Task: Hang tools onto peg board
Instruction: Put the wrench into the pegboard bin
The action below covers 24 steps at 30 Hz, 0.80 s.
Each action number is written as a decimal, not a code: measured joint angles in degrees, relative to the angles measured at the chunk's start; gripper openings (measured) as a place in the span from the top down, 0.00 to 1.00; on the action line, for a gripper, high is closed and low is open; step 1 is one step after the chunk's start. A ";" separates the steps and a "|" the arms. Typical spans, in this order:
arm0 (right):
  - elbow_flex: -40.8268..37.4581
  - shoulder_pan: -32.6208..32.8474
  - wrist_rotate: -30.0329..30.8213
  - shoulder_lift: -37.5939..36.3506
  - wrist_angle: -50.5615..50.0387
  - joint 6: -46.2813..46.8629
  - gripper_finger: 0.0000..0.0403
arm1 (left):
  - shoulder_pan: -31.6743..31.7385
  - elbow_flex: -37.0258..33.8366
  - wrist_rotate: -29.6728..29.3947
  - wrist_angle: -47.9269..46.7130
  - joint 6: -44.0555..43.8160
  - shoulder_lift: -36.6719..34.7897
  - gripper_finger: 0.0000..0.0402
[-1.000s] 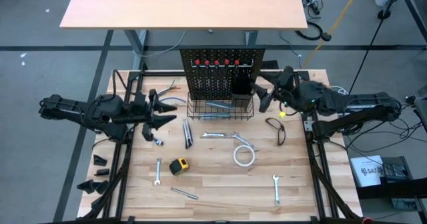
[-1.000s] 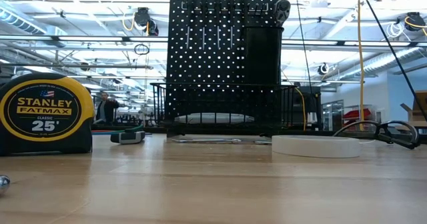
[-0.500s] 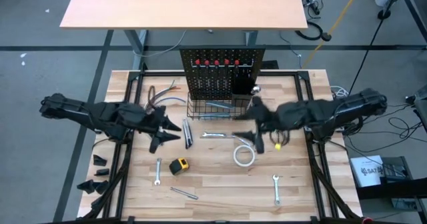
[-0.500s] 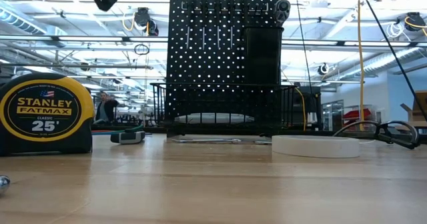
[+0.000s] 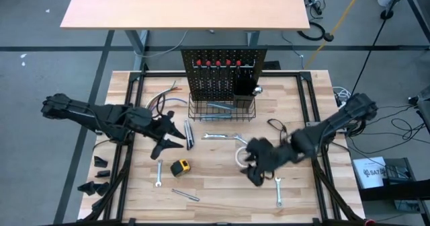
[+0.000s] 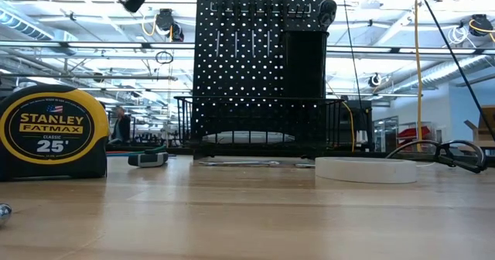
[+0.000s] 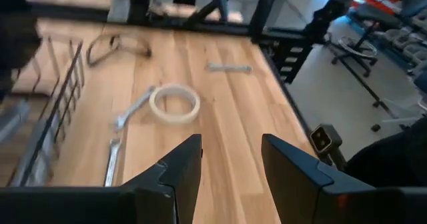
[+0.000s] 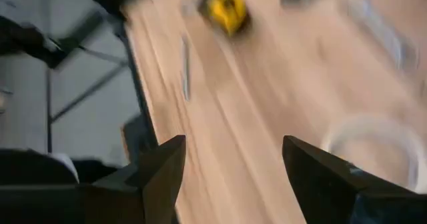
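The peg board (image 5: 223,74) stands upright at the table's far middle, with its wire basket (image 5: 222,110) at its base. Loose things lie on the table: a yellow-black tape measure (image 5: 180,167), a white tape roll (image 5: 239,157), wrenches (image 5: 216,136) (image 5: 158,173) (image 5: 278,191), a utility knife (image 5: 189,133) and glasses (image 5: 275,126). My left gripper (image 5: 176,133) hovers open beside the utility knife, holding nothing. My right gripper (image 5: 251,169) hovers open just near of the tape roll, its fingers (image 8: 163,167) empty. In the right wrist view the tape measure (image 8: 227,9) lies ahead.
Small black blocks (image 5: 161,98) lie far left, and a thin wrench (image 5: 185,195) lies near the front edge. Black frame rails (image 5: 121,152) run along both table sides. In the low view the tape measure (image 6: 52,132) and tape roll (image 6: 365,169) stand before the basket.
My right gripper has swung from the peg board's right side toward the table's near edge and left, sinking, rolling and tipping downward, to just near of the tape roll. My left gripper has sunk a little toward the near edge and tipped downward. No tool has moved.
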 joint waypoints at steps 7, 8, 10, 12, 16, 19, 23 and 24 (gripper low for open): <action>-0.02 12.34 0.31 4.05 -10.16 32.75 0.49 | -0.01 0.00 4.15 5.91 4.08 4.74 0.60; -0.02 13.93 0.45 4.65 -10.33 37.64 0.51 | -0.01 0.00 4.58 6.50 4.30 5.62 0.60; -0.02 16.43 0.40 5.86 -10.30 46.51 0.52 | 0.00 0.00 5.29 8.22 5.22 7.36 0.60; -0.02 18.47 0.20 7.56 -10.15 53.12 0.54 | 0.00 0.00 6.57 10.38 5.47 9.03 0.60; -0.02 21.03 -1.60 11.52 -10.12 62.32 0.56 | 0.13 0.00 8.47 16.70 5.42 12.71 0.60; -0.03 22.12 -5.14 14.58 -10.17 66.45 0.57 | 0.15 0.05 9.65 21.06 5.03 15.54 0.60; -0.04 22.42 -7.99 16.98 -10.16 68.81 0.58 | 0.20 1.89 9.72 21.96 4.32 19.06 0.60; -0.04 22.12 -8.34 17.45 -10.36 68.78 0.58 | 0.35 2.58 9.72 22.21 3.87 19.81 0.60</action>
